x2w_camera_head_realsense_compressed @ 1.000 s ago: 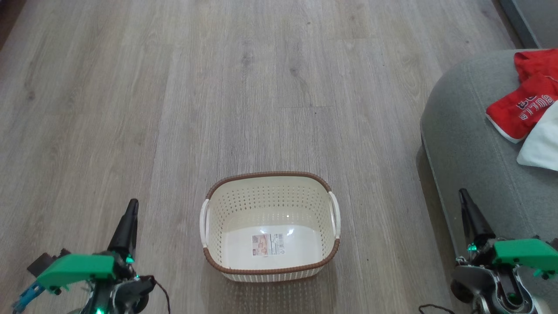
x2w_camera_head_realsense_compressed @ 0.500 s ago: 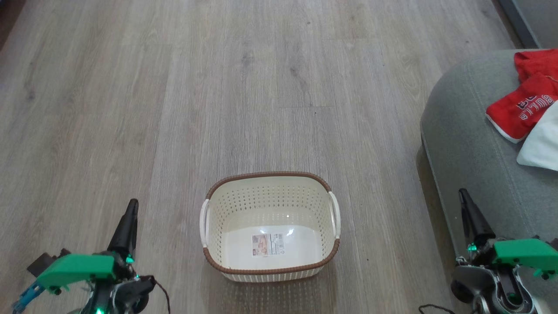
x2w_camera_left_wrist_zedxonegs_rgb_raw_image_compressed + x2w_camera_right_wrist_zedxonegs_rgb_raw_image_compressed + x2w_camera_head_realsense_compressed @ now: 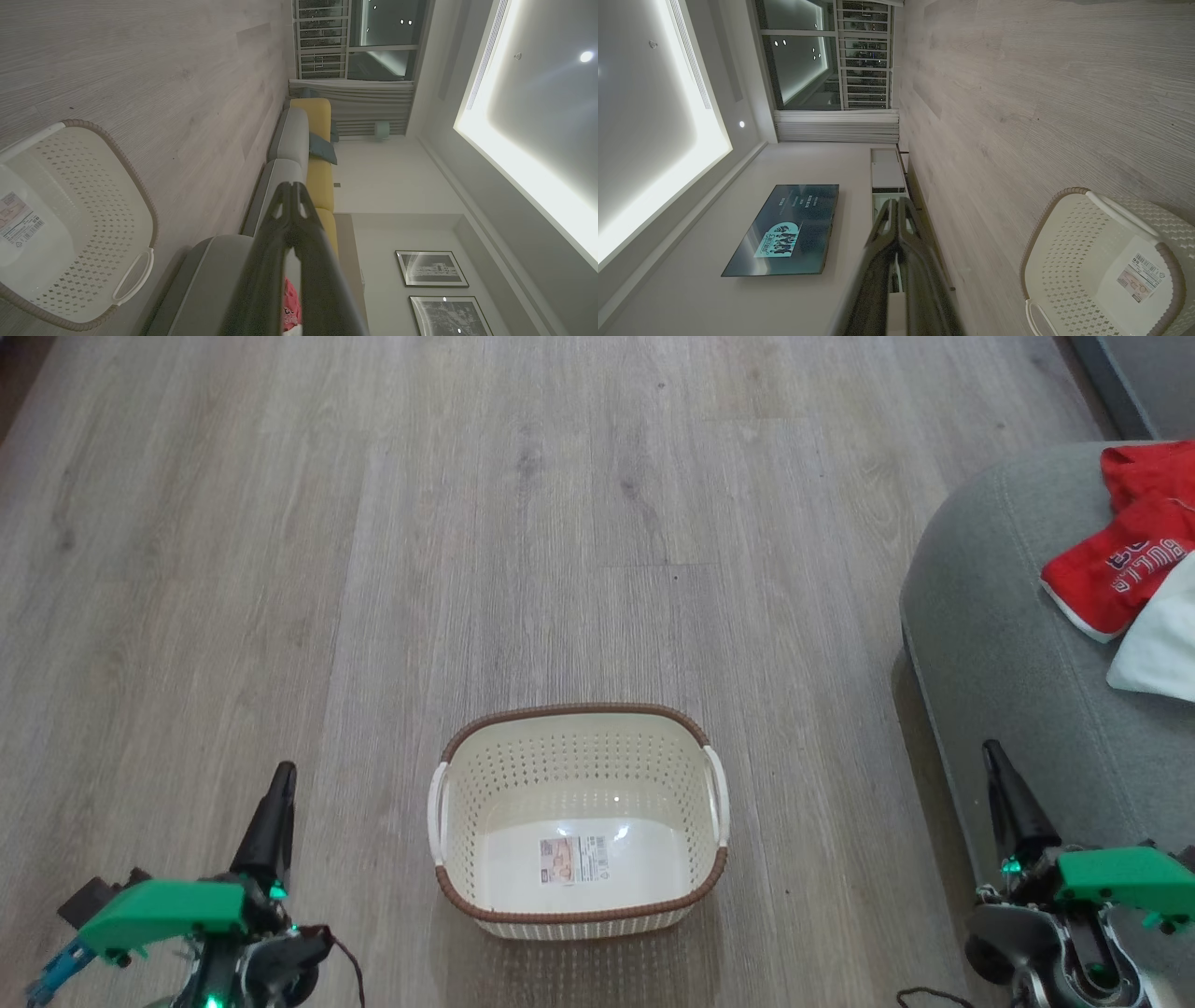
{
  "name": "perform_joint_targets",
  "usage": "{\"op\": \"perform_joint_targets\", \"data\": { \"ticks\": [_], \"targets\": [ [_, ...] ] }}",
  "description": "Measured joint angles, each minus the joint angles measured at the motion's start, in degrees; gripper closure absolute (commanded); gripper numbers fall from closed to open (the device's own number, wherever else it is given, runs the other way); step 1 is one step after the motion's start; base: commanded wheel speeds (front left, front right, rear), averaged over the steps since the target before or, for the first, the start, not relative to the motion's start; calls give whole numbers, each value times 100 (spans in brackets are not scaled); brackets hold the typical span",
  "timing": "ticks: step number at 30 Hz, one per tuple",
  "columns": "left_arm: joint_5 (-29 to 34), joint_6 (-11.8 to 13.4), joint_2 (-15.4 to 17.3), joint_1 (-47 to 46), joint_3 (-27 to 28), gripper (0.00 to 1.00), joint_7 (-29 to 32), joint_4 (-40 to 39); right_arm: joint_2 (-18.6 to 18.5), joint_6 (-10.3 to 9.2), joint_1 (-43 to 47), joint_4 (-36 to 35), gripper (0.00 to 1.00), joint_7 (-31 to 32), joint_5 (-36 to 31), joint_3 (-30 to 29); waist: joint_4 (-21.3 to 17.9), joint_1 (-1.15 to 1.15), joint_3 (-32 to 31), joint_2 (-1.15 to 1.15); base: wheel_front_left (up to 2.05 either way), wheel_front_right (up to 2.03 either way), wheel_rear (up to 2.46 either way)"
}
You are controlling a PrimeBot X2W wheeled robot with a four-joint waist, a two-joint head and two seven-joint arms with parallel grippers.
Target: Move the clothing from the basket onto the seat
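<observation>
Left gripper [image 3: 283, 773] and right gripper [image 3: 990, 749] are pinched closed, empty. Clothing [image 3: 1111, 574] sits on the seat [image 3: 990, 616] past the right one; basket [image 3: 579, 761] bare (job looks done).

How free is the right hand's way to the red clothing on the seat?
Probably yes: the right hand hangs beside the seat, the clothing lies farther along on top, and nothing stands between them.

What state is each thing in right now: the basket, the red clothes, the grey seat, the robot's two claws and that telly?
basket: upright on the floor, empty.
clothing: crumpled, lying on the seat.
seat: carrying the clothing.
left gripper: shut, holding nothing.
right gripper: shut, holding nothing.
television: switched on.
</observation>
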Motion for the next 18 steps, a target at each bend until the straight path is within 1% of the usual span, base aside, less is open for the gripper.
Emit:
{"op": "perform_joint_targets", "data": {
  "ticks": [18],
  "targets": [
    [0,0,-1,0,1,100,0,-1,1,0,0,0,100,0,0,0,0,0,0,0,0,0,0]
  ]
}}
